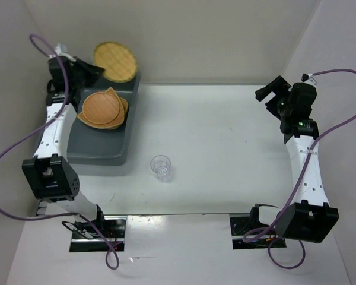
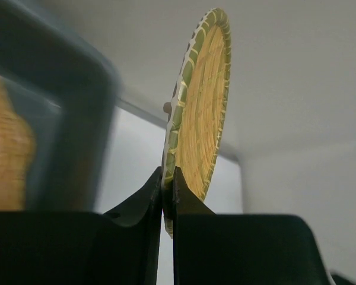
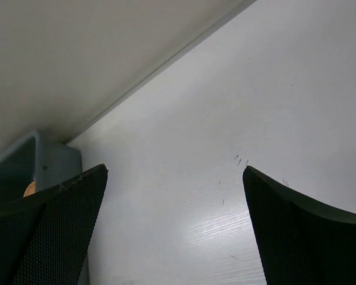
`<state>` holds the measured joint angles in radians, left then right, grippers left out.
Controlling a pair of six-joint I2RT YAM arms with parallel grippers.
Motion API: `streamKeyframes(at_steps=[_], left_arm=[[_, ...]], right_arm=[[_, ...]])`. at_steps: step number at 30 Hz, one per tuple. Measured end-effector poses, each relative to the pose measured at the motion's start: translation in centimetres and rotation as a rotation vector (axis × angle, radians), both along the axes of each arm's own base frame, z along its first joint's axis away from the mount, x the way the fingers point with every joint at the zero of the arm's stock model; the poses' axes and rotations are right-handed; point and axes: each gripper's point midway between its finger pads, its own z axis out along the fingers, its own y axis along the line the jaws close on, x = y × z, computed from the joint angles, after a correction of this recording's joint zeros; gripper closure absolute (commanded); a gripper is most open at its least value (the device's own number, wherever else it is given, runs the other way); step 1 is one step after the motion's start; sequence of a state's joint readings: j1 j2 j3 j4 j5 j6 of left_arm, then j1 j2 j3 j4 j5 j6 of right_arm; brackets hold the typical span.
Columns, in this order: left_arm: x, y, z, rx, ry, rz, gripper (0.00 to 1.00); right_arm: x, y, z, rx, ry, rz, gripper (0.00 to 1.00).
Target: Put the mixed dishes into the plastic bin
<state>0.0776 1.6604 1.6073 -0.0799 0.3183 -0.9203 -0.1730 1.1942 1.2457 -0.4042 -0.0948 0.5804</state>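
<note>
The grey plastic bin (image 1: 107, 145) stands at the table's left. Orange woven trays (image 1: 101, 110) lie stacked in it. My left gripper (image 1: 92, 66) is shut on the rim of a yellower round woven tray (image 1: 115, 61) and holds it over the bin's far end; in the left wrist view the tray (image 2: 202, 101) stands on edge between my fingers (image 2: 166, 196). The clear plastic cup (image 1: 161, 167) stands upright on the table right of the bin. My right gripper (image 1: 272, 90) is open and empty at the far right, with its fingers (image 3: 59, 219) wide apart above bare table.
White walls close in the table at the back and both sides. The bin's corner (image 3: 24, 166) shows far left in the right wrist view. Purple cables (image 1: 12, 148) loop beside both arms.
</note>
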Motion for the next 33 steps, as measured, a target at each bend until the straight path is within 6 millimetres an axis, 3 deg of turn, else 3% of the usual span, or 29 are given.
streamKeyframes(at_steps=[2,4,7,10,14,18,24,29,30,33], left_arm=[[-0.9,5.0,0.0,0.042,0.011,0.148,1.00],[-1.8,7.6,-0.7,0.079,0.032,0.246,1.00],[-2.8,8.3,-3.5,0.093,0.096,0.286,1.00],[-3.7,9.1,-8.4,0.082,0.203,0.311,1.00],[-5.6,12.9,-14.7,0.033,0.351,0.418,1.00],[-6.3,16.1,-17.5,-0.008,0.413,0.518,1.00],[-4.3,16.7,-18.6,-0.051,0.379,0.537,1.00],[-3.1,16.4,-21.4,-0.094,0.413,0.520,1.00],[-3.0,16.3,-22.0,-0.101,0.424,0.518,0.98],[-2.8,16.2,-22.8,-0.126,0.433,0.517,0.78]], right_arm=[[0.0,0.2,-0.1,0.002,0.001,0.010,0.00],[0.1,0.4,-0.2,0.006,0.004,0.022,0.00],[0.3,0.6,-0.7,0.014,0.016,0.038,0.00],[0.4,0.8,-1.4,0.022,0.034,0.049,0.00],[0.4,0.9,-2.0,0.027,0.047,0.053,0.00],[0.5,0.9,-2.4,0.030,0.057,0.057,0.00],[0.7,1.0,-3.2,0.036,0.076,0.062,0.00],[1.0,1.0,-3.7,0.038,0.089,0.066,0.00],[1.0,1.0,-3.7,0.038,0.091,0.067,0.00],[1.1,1.0,-4.0,0.036,0.099,0.068,0.00]])
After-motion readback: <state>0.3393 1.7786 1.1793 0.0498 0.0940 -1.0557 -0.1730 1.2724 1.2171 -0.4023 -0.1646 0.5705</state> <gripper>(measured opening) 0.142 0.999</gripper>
